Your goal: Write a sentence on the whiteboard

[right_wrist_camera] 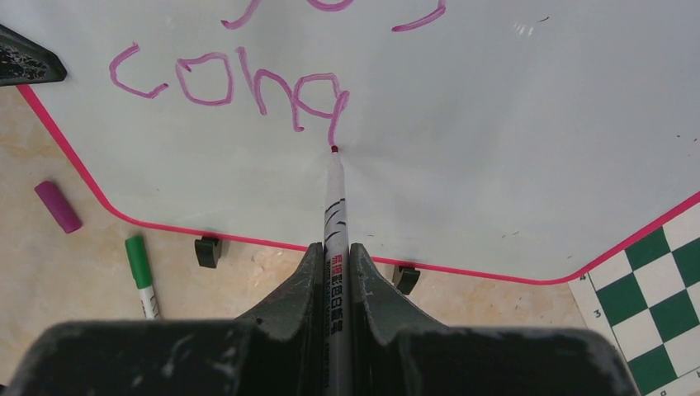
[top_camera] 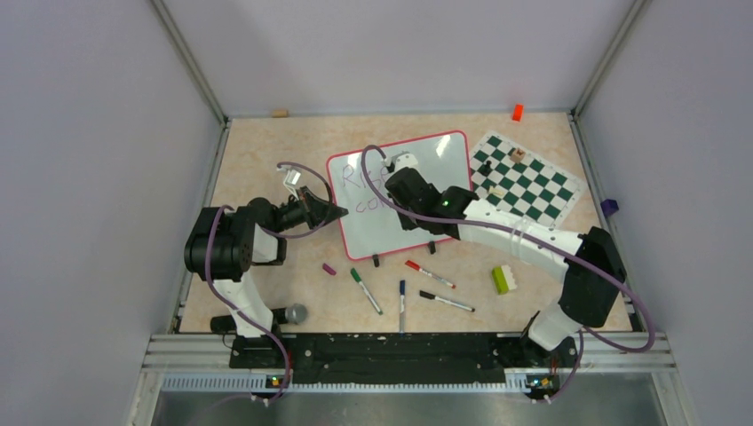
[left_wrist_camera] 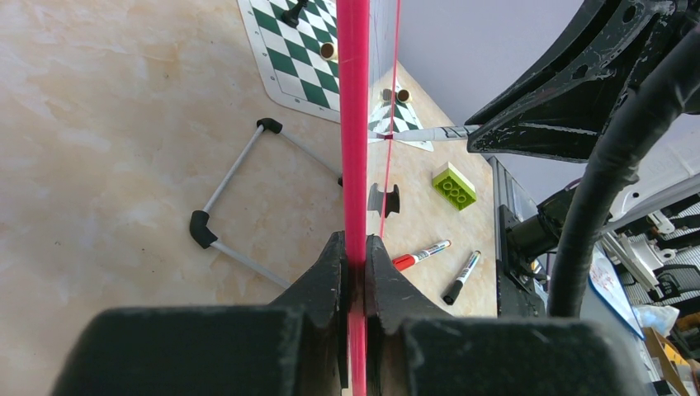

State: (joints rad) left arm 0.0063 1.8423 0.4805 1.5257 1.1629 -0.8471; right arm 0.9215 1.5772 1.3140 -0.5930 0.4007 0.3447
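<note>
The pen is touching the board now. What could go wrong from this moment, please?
1. The left gripper holds the whiteboard only by its thin red rim; marker pressure might push the board out of the jaws or tip it back.
2. The marker in the right gripper touches the board at the tail of the purple letters; a sideways slip could smear them.

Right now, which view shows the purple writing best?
Right wrist: the writing is close and large, "conq" readable. The top view shows it small, partly hidden. The left wrist sees the board edge-on, no writing.
</note>
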